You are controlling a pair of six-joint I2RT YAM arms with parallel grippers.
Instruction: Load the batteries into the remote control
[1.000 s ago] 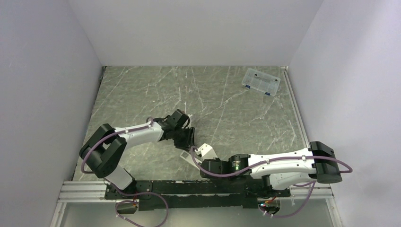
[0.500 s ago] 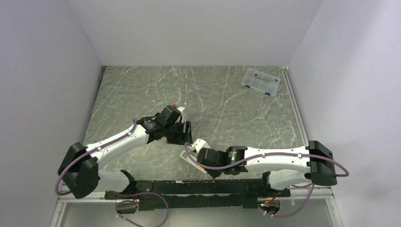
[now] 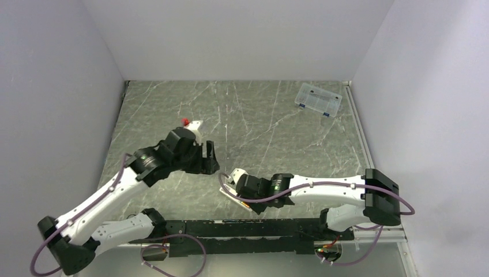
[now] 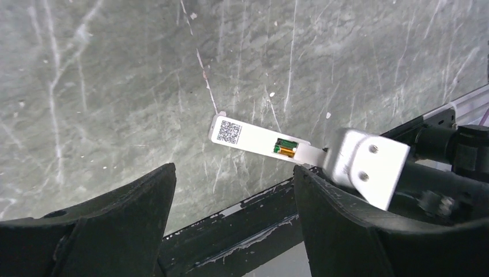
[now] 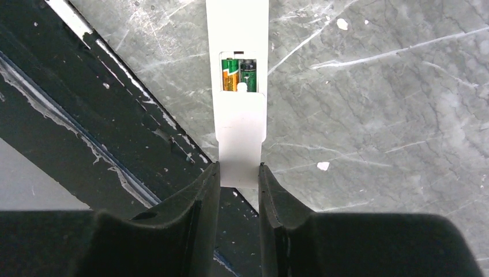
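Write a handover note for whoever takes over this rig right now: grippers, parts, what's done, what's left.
Left gripper: open, empty, above the table, apart from the remote.
Right gripper: shut on the battery cover of the remote control, which lies recess-up near the table's front edge.
Batteries: both in the recess, side by side.
Done: loading, by the look of it.
Left: the recess is partly uncovered; probably close it, then release.
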